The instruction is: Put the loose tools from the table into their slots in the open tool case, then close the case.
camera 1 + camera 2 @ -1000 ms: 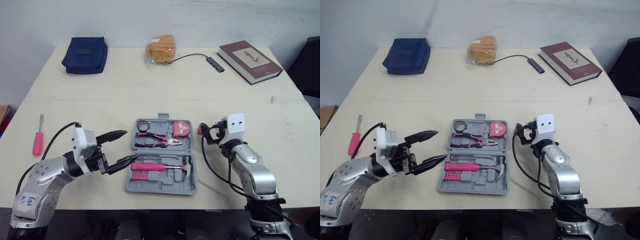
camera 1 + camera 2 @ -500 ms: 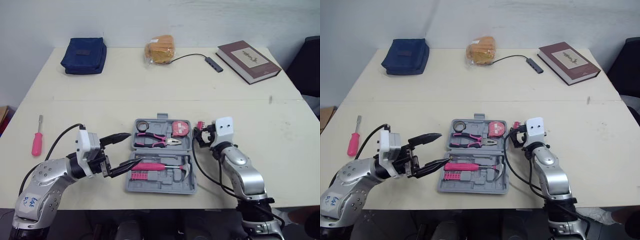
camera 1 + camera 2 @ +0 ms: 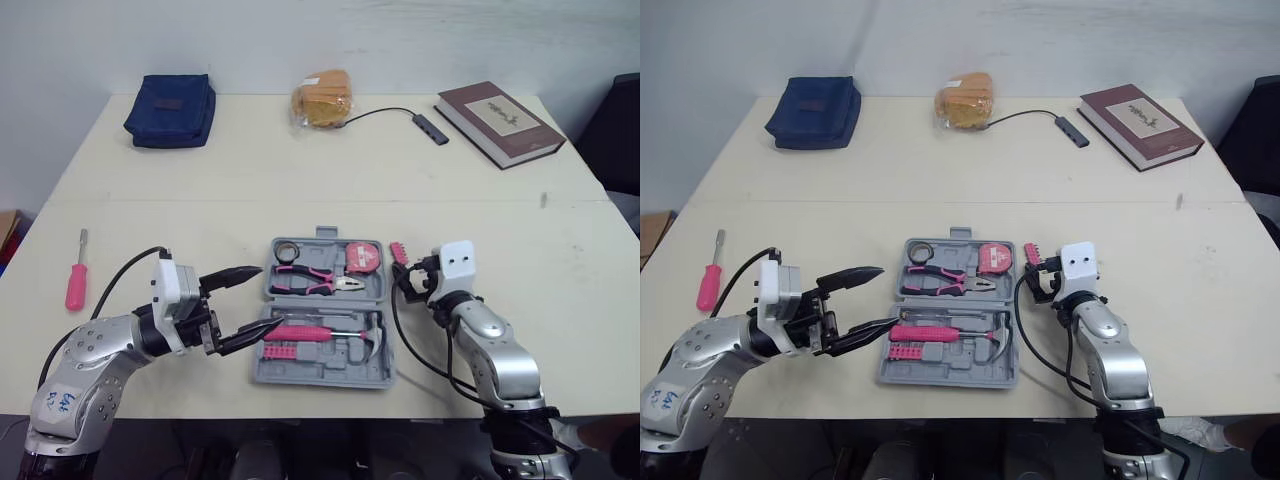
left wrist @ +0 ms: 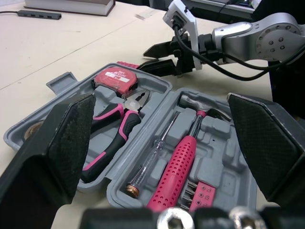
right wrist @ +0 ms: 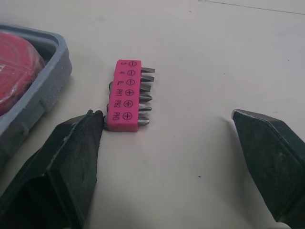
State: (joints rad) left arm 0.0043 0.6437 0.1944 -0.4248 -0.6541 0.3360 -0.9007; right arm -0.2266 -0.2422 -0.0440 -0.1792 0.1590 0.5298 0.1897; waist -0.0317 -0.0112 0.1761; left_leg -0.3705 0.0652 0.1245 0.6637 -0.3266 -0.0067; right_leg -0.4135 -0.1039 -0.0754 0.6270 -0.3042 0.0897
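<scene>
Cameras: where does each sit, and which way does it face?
Eye views: on the head, facing forward and down; left gripper, right gripper show.
Left wrist view: along the open left gripper at the tool case; right gripper beyond.
Right wrist view: along the open right gripper at the bit holder.
Wrist views share the tape measure.

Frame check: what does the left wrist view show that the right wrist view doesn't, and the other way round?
Left wrist view alone: the inside of the case, with pliers, hammer and tester screwdriver lying in its moulded slots, and the right gripper, fingers open, beyond the case. Right wrist view alone: the printed face and bit tips of the loose pink bit holder, lying on the table just outside the case wall. Shared: the grey case and the red tape measure in it.
</scene>
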